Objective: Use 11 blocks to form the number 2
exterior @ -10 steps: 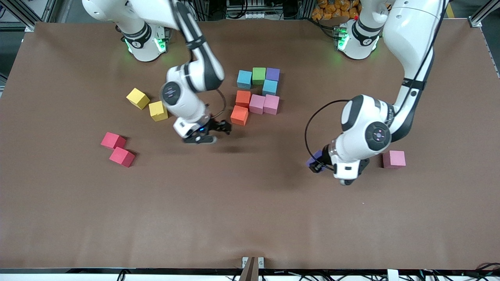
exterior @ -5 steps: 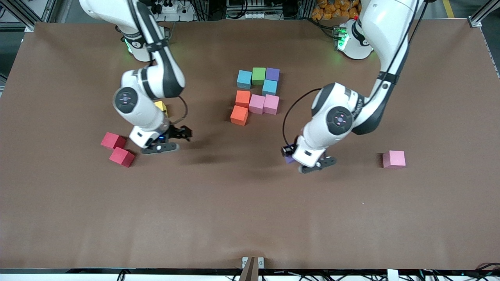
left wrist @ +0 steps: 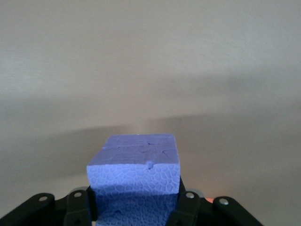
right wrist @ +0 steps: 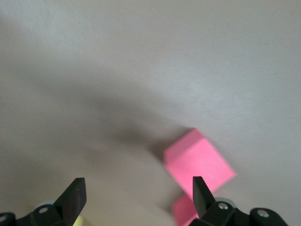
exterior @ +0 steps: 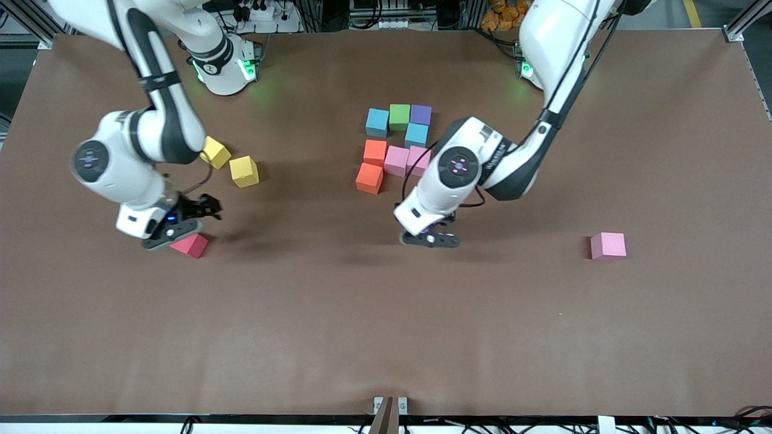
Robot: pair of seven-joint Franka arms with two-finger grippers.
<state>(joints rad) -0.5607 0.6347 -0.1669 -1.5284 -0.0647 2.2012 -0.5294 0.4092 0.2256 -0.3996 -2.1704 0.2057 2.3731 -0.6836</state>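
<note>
The partly built number 2 lies mid-table: cyan point(exterior: 377, 122), green point(exterior: 399, 116) and purple point(exterior: 421, 114) blocks in a row. Below them are a cyan block point(exterior: 417, 134), then orange point(exterior: 375, 152) and two pink blocks point(exterior: 397, 160), then another orange block point(exterior: 369, 178). My left gripper point(exterior: 429, 236) hangs over bare table beside that last orange block, shut on a purple block point(left wrist: 136, 172). My right gripper point(exterior: 181, 220) is open over two red-pink blocks point(right wrist: 197, 162); only one of them point(exterior: 190, 245) shows in the front view. A lone pink block point(exterior: 608, 246) lies toward the left arm's end.
Two yellow cubes point(exterior: 215, 152) point(exterior: 243, 171) sit near the right arm's forearm, farther from the front camera than the red-pink blocks. The left arm's wrist covers part of one pink block in the figure.
Both arms swung toward the right arm's end. The left gripper carried the purple block from near the lone pink block to the figure. The right gripper moved from the orange block to the red-pink blocks.
</note>
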